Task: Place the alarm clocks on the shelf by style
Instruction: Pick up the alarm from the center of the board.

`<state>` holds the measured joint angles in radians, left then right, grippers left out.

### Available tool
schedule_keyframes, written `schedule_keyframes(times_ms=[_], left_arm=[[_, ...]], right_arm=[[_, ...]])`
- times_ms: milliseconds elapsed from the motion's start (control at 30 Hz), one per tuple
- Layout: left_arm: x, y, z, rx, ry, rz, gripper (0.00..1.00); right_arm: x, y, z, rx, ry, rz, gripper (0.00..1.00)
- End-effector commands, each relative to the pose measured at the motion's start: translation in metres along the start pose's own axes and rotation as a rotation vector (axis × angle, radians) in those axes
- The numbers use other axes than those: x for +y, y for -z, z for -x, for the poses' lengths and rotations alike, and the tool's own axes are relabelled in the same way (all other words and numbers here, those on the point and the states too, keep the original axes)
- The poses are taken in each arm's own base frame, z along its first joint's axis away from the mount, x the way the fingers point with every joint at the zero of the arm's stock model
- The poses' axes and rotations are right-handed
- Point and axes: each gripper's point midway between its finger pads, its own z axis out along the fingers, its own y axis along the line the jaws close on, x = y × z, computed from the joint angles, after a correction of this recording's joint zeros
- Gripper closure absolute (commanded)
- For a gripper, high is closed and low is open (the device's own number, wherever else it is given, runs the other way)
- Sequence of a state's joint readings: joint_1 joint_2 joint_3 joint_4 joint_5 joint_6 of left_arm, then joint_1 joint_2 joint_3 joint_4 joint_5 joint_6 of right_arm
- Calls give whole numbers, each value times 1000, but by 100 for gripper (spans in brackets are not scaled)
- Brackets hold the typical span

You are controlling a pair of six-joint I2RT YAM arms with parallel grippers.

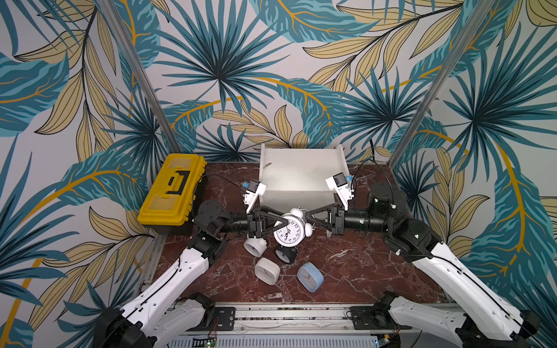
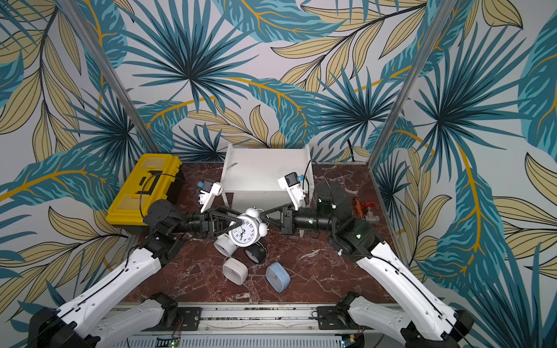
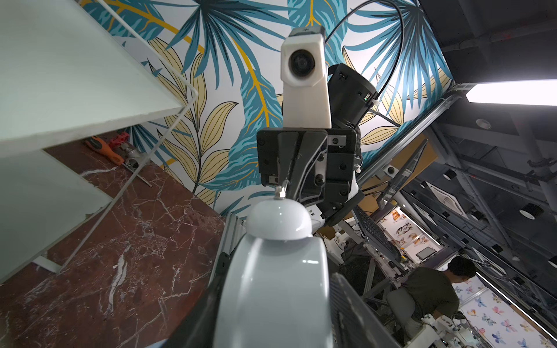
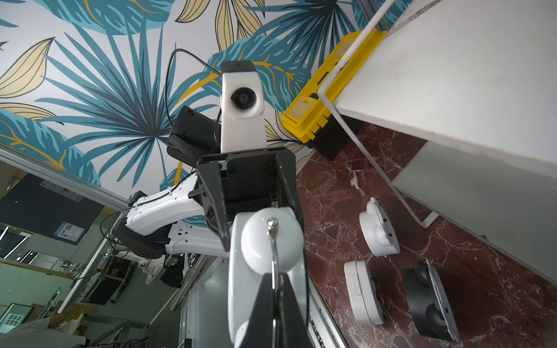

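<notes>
We hold the white twin-bell clock (image 1: 291,234) mid-frame, right gripper (image 1: 308,215) pinching its handle, left gripper (image 1: 281,224) clasping its body, seemingly a handover toward the shelf (image 1: 301,168).

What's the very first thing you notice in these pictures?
A white twin-bell alarm clock hangs above the marbled table, gripped from opposite sides by the left and right jaws. Just behind it stands the white shelf, and a bright yellow toolbox sits beside that.
</notes>
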<state>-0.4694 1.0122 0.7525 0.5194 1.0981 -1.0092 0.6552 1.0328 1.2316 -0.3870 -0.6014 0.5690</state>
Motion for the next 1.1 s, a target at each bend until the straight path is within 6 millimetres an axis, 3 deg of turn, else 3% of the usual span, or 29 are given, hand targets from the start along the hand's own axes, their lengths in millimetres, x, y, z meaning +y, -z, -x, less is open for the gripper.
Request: schedule_keyframes(times_ms=[0,133,200,267,333,433,500,600,700,867,1067], left_arm=[[2,-1,-8,27,-6,-1,55],[6,-2,-1,1,-19,26,66],[12,-1,6,-39,-29,56,73],[23,2,15,-112,-19,120,77],[33,8,24,-198,-10,177,77],[42,22,37,-350,9,229,77],[45,30,42,-428,7,242,76],[45,38,47,-497,7,253,76],[40,39,49,-521,16,221,75],[36,37,42,-497,48,182,75],[35,39,40,-521,67,158,75]], right_arm=[[-4,-3,12,-50,12,-2,100],[-1,-1,16,-63,10,-6,100],[-1,1,21,-80,8,-20,93],[-3,4,25,-101,5,-49,72],[-11,10,32,-145,-9,-113,39],[-31,24,39,-259,-86,-219,17],[-45,31,39,-361,-171,-256,9],[-52,31,35,-477,-267,-192,6],[-52,11,21,-493,-322,-81,6],[-35,-17,3,-430,-263,-49,7],[-18,-42,3,-398,-267,97,22]])
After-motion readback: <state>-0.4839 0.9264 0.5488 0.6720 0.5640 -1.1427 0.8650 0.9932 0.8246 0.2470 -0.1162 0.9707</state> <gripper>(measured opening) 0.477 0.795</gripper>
